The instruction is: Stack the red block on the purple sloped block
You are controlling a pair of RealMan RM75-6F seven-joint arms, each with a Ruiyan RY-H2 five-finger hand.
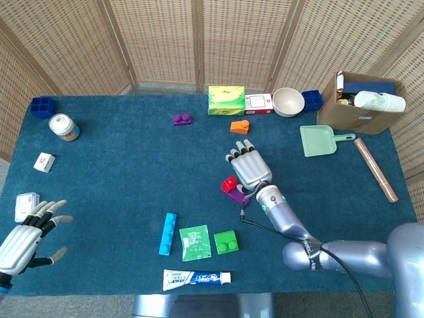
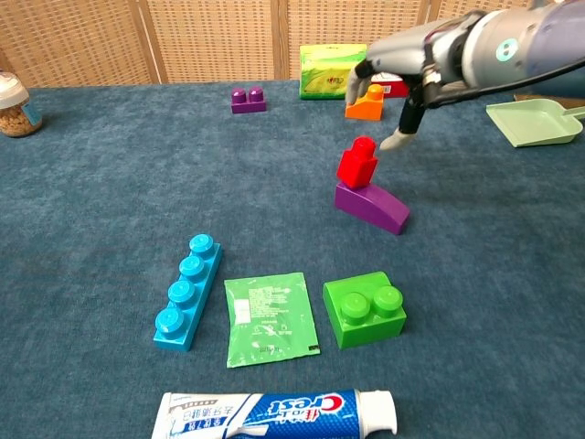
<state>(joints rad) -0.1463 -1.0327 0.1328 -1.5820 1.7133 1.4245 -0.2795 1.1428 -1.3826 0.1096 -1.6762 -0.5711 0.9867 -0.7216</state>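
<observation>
Table (image 1: pixel 132 159) covered in dark teal carpet-like cloth; woven wicker screens (image 1: pixel 165 40) stand behind its far edge. Red block (image 2: pixel 356 163) sits on the upper end of the purple sloped block (image 2: pixel 377 205), near the table's centre, tilted slightly. Right hand (image 1: pixel 250 167) hovers just beside and above them, fingers spread, holding nothing, apart from the red block. Left hand (image 1: pixel 26 233) at the near left corner, fingers splayed, empty. Toward the near edge: cyan strip block (image 2: pixel 187 291), green packet (image 2: pixel 271 317), green block (image 2: pixel 364 309), toothpaste tube (image 2: pixel 279 416). Far edge: green box (image 1: pixel 226 99), bowl (image 1: pixel 288 101). Cardboard box (image 1: pixel 361 103) at the far right corner.
</observation>
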